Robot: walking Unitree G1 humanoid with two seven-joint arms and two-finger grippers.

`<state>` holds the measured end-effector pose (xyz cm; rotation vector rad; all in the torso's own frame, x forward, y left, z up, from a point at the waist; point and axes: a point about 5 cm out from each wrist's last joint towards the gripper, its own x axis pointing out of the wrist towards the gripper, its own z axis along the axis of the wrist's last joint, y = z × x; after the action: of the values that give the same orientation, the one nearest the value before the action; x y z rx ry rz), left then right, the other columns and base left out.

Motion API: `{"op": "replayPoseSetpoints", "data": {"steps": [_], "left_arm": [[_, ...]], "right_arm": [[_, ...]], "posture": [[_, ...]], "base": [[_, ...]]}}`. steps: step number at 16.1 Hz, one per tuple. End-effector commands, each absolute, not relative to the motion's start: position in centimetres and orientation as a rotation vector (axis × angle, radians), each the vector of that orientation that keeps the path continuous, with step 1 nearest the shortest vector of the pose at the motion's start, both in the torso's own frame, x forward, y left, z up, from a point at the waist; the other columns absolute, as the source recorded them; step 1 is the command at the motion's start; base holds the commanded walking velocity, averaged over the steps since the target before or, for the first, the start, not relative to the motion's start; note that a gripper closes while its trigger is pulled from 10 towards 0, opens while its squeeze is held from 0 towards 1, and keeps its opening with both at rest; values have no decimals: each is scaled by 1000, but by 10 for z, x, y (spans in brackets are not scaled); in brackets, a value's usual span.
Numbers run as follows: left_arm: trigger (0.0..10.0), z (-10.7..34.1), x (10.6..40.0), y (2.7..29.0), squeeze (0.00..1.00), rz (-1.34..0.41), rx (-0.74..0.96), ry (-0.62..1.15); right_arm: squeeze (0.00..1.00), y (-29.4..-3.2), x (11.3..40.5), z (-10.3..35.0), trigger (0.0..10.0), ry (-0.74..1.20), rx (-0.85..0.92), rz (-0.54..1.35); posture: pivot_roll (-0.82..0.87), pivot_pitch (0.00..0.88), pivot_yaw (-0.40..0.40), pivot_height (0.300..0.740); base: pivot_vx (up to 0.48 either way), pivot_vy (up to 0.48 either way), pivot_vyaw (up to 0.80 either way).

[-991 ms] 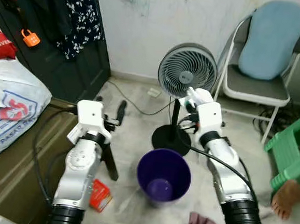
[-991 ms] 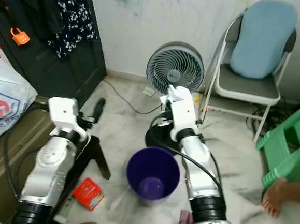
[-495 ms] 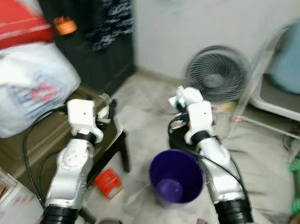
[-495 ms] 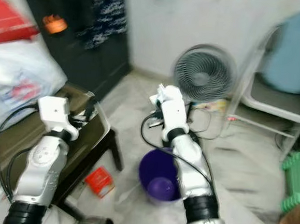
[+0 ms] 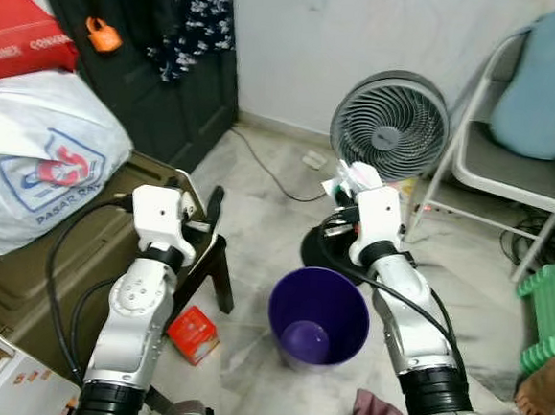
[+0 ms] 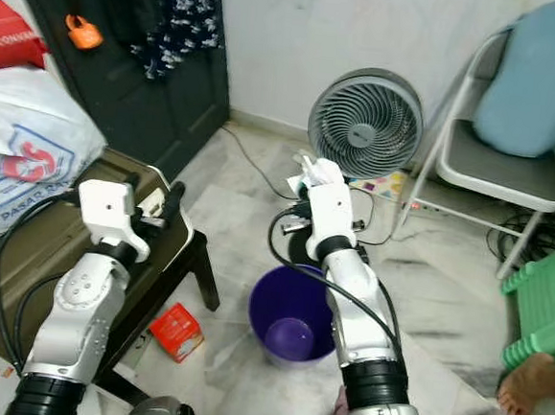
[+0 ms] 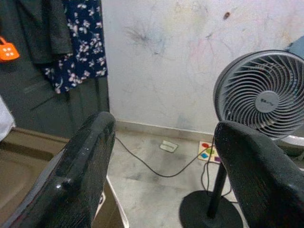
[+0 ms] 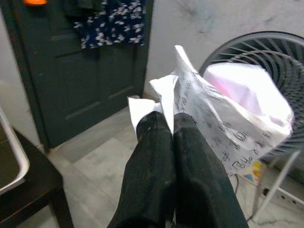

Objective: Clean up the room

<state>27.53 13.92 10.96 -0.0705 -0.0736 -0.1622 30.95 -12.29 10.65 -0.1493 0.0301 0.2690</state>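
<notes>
Paper (image 8: 213, 114), crumpled and printed with small writing, sits pinched between the closed fingers (image 8: 156, 156) of the right gripper (image 5: 349, 178), which is raised at centre frame in front of the grey fan (image 5: 390, 127). The purple bin (image 5: 318, 318) stands on the marble floor at lower centre, just below and a little nearer the robot than that gripper. Compared with the earliest view the whole picture has swung: the white shopping bag (image 5: 40, 165) and the dark counter (image 5: 23, 264) at the left now take more of the frame, and the folding chair (image 5: 516, 169) has slid toward the right edge. That is the head turning, not the things moving; the bin, fan and red packet (image 5: 192, 333) keep their places relative to one another. The paper is held as before, so the grasp has survived the turn and the blur has cleared. The left gripper (image 5: 216, 206) hovers at centre left over the counter's corner, its fingers (image 7: 80, 166) spread wide with nothing between them. By my reading, the drop into the bin is the step in hand, and the red packet on the floor beside the bin, lower left of it, is not yet collected.
</notes>
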Motion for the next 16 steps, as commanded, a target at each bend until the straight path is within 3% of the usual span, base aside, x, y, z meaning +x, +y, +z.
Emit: {"op": "replayPoseSetpoints", "data": {"steps": [1,8,10,16], "left_arm": [[10000,114,276,143,0,-156,-57,-92],[10000,113,276,143,0,-158,-56,-86],[10000,112,277,143,0,-153,-57,-80],[10000,113,279,143,0,-145,-55,-85]], "right_arm": [[0,-119,312,109,10000,23,-142,279],[0,-118,312,109,10000,25,-138,279],[0,-118,312,109,10000,28,-135,277],[0,-118,314,108,10000,37,-134,274]], "posture": [[-75,0,27,740],[-74,0,32,740],[-74,0,33,740],[-74,0,30,740]], "base": [[300,0,0],[319,0,0],[0,0,0],[0,0,-677]]}}
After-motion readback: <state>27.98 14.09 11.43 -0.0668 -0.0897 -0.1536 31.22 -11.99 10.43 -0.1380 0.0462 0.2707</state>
